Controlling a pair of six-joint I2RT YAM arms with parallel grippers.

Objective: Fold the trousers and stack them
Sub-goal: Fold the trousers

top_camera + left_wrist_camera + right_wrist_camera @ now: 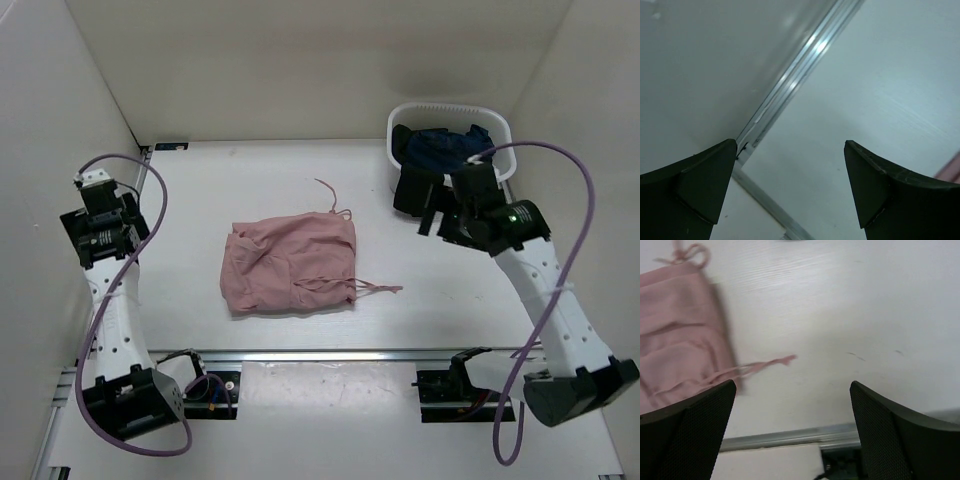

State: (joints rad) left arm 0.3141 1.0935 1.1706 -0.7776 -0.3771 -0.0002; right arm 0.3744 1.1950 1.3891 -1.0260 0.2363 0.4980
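Aluminium rail runs along the near edge of the white table, and the two arm bases sit on it; from there each arm reaches up and outward, well apart from the cloth, which I judge keeps the middle of the table free for the top camera and for the next reach.

Left gripper hangs by the left wall with its black fingers spread as wide as they go; nothing lies between them, and its own camera sees the wall, a metal seam, bare table and a bit of the pink cloth.

Right gripper hovers off to the right, just in front of the basket, jaws equally wide and empty; its black fingers frame bare table, touching nothing.

Dusty-pink thin fabric trousers lie in the middle of the table between the two arms, folded into a wrinkled, roughly square packet; their thin pink drawstring cords trail loose onto the table on the right side, and another loops out at the far edge. Flat and unheld, the packet looks finished as a fold; stacking seems to be what is left.

Farthest, at the back right, a white plastic basket holds dark blue clothing.
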